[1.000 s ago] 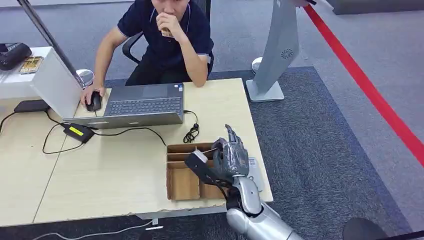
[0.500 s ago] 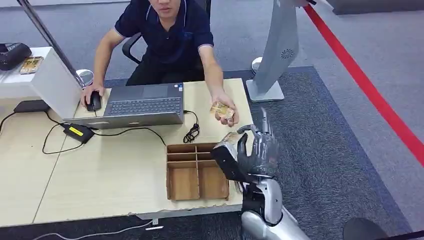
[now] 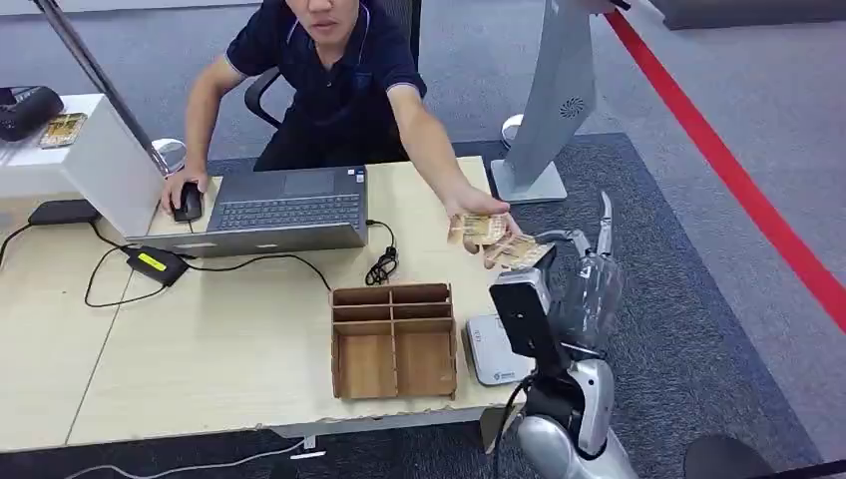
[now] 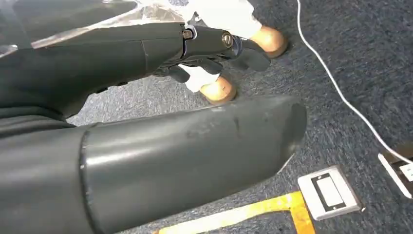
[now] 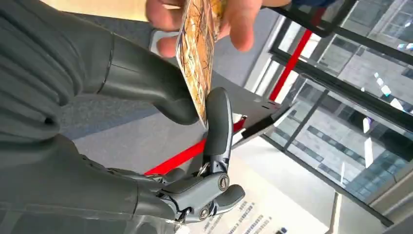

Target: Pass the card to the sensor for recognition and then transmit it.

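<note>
Off the table's right edge, the right hand pinches the card between thumb and finger while a person's hand grasps its other end.

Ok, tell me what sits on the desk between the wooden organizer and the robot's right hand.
In the head view, a small white card reader lies flat on the desk between the wooden organizer and the right hand.
</note>
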`<control>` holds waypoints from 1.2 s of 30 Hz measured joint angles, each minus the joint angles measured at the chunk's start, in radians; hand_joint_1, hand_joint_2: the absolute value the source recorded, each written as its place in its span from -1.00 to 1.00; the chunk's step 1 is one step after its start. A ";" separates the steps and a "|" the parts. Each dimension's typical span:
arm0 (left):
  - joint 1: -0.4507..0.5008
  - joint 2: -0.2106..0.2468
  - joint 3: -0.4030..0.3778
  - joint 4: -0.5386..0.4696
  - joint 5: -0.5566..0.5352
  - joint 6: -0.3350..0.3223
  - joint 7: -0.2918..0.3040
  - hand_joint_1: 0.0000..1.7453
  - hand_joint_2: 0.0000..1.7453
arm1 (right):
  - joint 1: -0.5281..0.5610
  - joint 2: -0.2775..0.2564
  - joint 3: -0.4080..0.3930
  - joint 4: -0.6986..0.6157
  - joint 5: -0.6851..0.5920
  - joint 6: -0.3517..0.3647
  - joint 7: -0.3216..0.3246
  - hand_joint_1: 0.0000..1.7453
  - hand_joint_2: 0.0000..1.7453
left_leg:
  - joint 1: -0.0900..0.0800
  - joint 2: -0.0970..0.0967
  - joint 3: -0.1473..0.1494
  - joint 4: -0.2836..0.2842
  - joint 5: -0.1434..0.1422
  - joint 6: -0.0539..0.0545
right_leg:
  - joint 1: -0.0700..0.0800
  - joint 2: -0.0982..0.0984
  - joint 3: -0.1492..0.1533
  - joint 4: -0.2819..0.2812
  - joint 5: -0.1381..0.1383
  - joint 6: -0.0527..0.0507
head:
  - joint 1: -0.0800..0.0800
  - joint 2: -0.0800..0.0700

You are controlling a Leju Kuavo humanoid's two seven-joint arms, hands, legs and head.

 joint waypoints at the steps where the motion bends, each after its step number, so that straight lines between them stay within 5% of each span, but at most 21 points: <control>1: 0.000 0.000 0.005 0.000 -0.006 0.000 0.000 -1.00 -1.00 | -0.008 0.003 0.000 0.004 0.000 0.000 0.000 1.00 1.00 | 0.000 0.000 0.000 0.000 0.000 0.000 | 0.000 0.000 0.000 0.000 0.000 0.000 | 0.000 0.000; 14: 0.001 -0.005 0.052 0.000 -0.045 0.000 -0.011 -1.00 -1.00 | -0.139 0.037 0.070 0.147 -0.034 0.002 0.026 1.00 1.00 | 0.000 0.000 0.000 0.000 0.000 0.000 | 0.000 0.000 0.000 0.000 0.000 0.000 | 0.000 0.000; 16: 0.001 -0.006 0.055 0.000 -0.047 0.000 -0.012 -1.00 -1.00 | -0.155 0.042 0.087 0.174 -0.039 0.002 0.029 0.82 1.00 | 0.000 0.000 0.000 0.000 0.000 0.000 | 0.000 0.000 0.000 0.000 0.000 0.000 | 0.000 0.000; 17: 0.001 -0.006 0.056 0.000 -0.048 0.000 -0.012 -1.00 -1.00 | -0.162 0.045 0.093 0.186 -0.043 0.002 0.032 -1.00 1.00 | 0.000 0.000 0.000 0.000 0.000 0.000 | 0.000 0.000 0.000 0.000 0.000 0.000 | 0.000 0.000; 18: 0.002 -0.006 0.057 0.000 -0.050 0.000 -0.012 -1.00 -1.00 | -0.169 0.046 0.100 0.196 -0.050 0.002 0.036 -1.00 -1.00 | 0.000 0.000 0.000 0.000 0.000 0.000 | 0.000 0.000 0.000 0.000 0.000 0.000 | 0.000 0.000; 28: 0.003 -0.011 0.081 0.000 -0.066 0.000 -0.021 -1.00 -1.00 | -0.218 0.047 0.181 0.282 -0.096 0.004 0.095 -1.00 -1.00 | 0.000 0.000 0.000 0.000 0.000 0.000 | 0.000 0.000 0.000 0.000 0.000 0.000 | 0.000 0.000; 29: 0.004 -0.011 0.082 0.000 -0.067 0.000 -0.021 -1.00 -1.00 | -0.218 0.045 0.187 0.285 -0.106 0.004 0.098 -1.00 1.00 | 0.000 0.000 0.000 0.000 0.000 0.000 | 0.000 0.000 0.000 0.000 0.000 0.000 | 0.000 0.000; 36: 0.006 -0.012 0.105 0.000 -0.063 0.000 -0.021 -1.00 -1.00 | -0.184 0.023 0.218 0.277 -0.222 0.002 0.104 -1.00 1.00 | 0.000 0.000 0.000 0.000 0.000 0.000 | 0.000 0.000 -0.001 0.000 0.000 0.000 | 0.000 0.000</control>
